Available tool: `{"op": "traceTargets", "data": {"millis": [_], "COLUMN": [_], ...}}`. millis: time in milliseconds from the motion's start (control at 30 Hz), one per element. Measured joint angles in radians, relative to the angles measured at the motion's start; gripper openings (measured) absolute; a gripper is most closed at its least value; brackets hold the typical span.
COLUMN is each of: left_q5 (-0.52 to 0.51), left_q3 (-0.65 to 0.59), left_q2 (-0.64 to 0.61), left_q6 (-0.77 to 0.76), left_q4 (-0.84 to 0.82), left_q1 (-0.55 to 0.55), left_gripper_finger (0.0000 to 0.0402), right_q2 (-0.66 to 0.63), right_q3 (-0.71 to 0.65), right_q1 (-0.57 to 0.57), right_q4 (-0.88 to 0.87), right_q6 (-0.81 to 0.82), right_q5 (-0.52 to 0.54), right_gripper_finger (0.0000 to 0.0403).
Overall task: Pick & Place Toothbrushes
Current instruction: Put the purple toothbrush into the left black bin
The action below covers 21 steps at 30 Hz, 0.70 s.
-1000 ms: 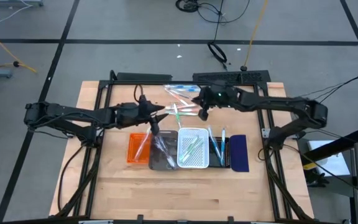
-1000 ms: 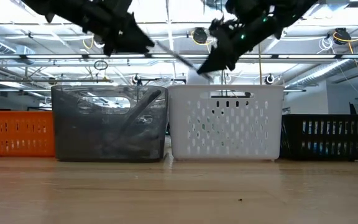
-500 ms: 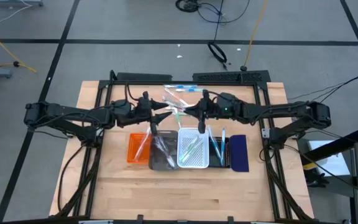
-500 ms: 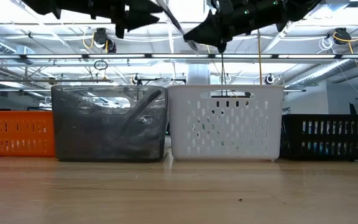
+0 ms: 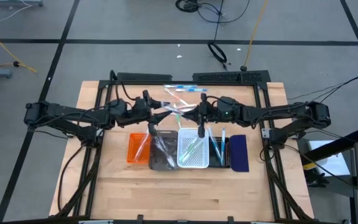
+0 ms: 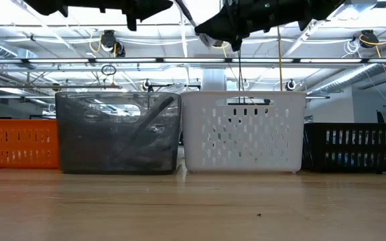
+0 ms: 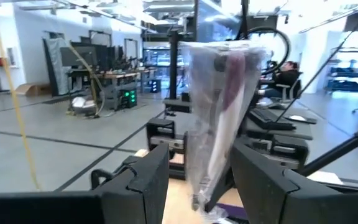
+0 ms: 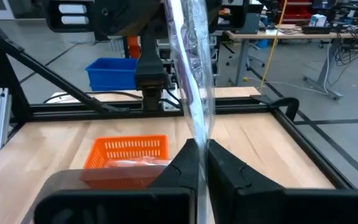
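Observation:
A toothbrush in a clear wrapper (image 5: 179,112) is held in the air between my two grippers, above the row of trays. My left gripper (image 5: 163,112) is part open around one end of it and shows at the top of the low view (image 6: 158,5). My right gripper (image 5: 197,114) is shut on the other end and also shows in the low view (image 6: 210,30). In the left wrist view the wrapped toothbrush (image 7: 219,106) stands up between the fingers. In the right wrist view it (image 8: 191,74) runs up toward the left gripper. Loose toothbrushes (image 5: 182,93) lie on the table's far side. My left gripper has the wrapper's end (image 7: 209,186) between its two fingers, coming level from the table's left. The toothbrush is lifted clear. Whether both fingers touch the wrapper I cannot tell. My right gripper pinches the wrapper's other end (image 8: 199,144) between its two closed fingers, coming from the table's right, along the toothbrush. The toothbrush is clear of the trays and slants up toward the left gripper.
Several trays stand in a row on the near middle of the table: orange (image 5: 138,148), grey (image 5: 163,154), white (image 5: 192,150), black (image 5: 219,152), navy (image 5: 240,153). Toothbrushes lie in the orange, white and black ones. Bare wood lies near the table's front edge (image 5: 179,193).
Both grippers have gone up with the wrapped toothbrush. My right arm has swung its wrist from the far side toward the near edge, so its gripper now faces my left gripper. The toothbrush has tipped from slanting down toward the right gripper to standing steeper.

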Motion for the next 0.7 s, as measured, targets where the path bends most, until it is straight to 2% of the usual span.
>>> {"op": "traceTargets", "data": {"millis": [167,233,367,700], "left_q5": [0.028,0.035,0.061,0.066], "left_q3": [0.000,0.000,0.000,0.000], "left_q2": [0.000,0.000,0.000,0.000], "left_q6": [-0.017,-0.018,-0.005,-0.005], "left_q4": [0.014,0.013,0.009,-0.022], "left_q1": [0.000,0.000,0.000,0.000], "left_gripper_finger": [0.0156,0.0122,0.0022,0.0008], "right_q2": [0.016,0.013,0.021,0.020], "right_q3": [0.000,0.001,0.001,0.001], "right_q1": [0.000,0.000,0.000,-0.005], "right_q4": [0.006,0.011,0.005,-0.034], "right_q6": [0.010,0.011,0.011,0.010], "right_q5": [0.000,0.000,-0.001,-0.003], "right_gripper_finger": [0.0003,0.0003,0.0003,0.0031]}}
